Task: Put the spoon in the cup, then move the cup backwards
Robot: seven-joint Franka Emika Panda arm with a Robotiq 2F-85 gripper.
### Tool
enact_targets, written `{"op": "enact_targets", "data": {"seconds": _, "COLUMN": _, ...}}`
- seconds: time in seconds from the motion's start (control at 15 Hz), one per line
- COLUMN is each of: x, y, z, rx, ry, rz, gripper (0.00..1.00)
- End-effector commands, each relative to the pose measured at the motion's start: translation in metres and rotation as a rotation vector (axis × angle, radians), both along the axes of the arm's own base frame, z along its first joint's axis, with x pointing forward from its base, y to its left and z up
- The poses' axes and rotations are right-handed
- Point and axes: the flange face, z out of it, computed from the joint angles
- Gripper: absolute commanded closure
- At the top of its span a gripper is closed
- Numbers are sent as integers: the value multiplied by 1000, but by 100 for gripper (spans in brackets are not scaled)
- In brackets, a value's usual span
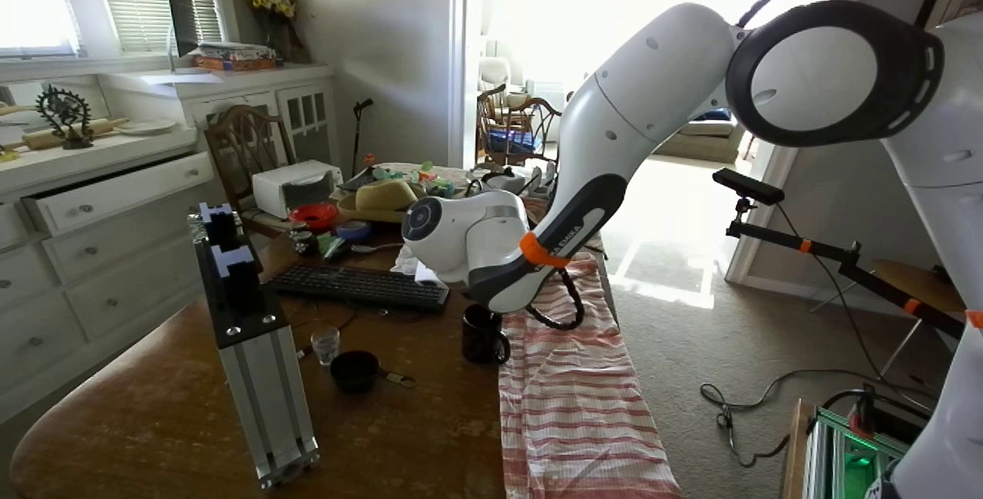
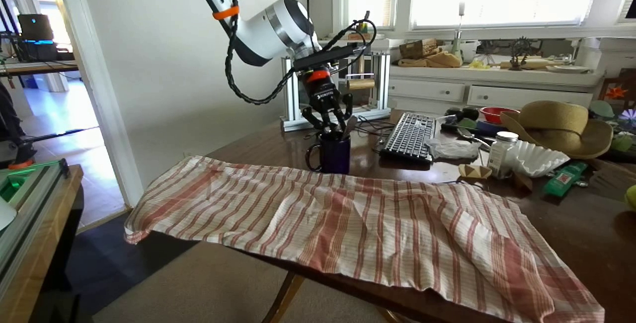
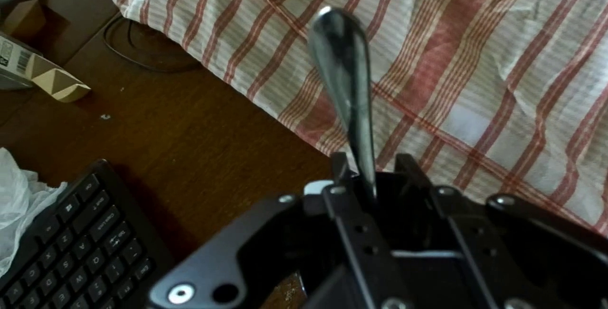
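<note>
The cup, a small dark mug (image 1: 482, 339), stands upright on the wooden table beside the striped cloth. It shows in an exterior view with its side handle too (image 2: 336, 154). From its mouth the silvery spoon (image 2: 351, 125) leans out; its lower part is hidden inside. My gripper (image 2: 334, 125) points down right over the rim. In the wrist view the gripper (image 3: 373, 166) has its fingers apart, with the spoon (image 3: 349, 76) rising between them, nearer the left finger and clear of the right one. The arm hides the gripper in an exterior view.
A striped cloth (image 2: 318, 213) covers the near table edge. Close by are a keyboard (image 2: 410, 136), a drinking glass (image 1: 326, 345), a squat dark measuring cup (image 1: 355, 372) and a tall aluminium post (image 1: 273, 391). Another spoon (image 1: 376, 248) lies beyond the keyboard.
</note>
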Motion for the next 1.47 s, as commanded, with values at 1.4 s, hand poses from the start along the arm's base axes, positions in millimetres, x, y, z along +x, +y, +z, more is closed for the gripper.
{"op": "enact_targets", "data": {"seconds": 1.4, "x": -104, "y": -42, "z": 123, "rx": 451, "ry": -262, "rz": -882, "gripper": 0}}
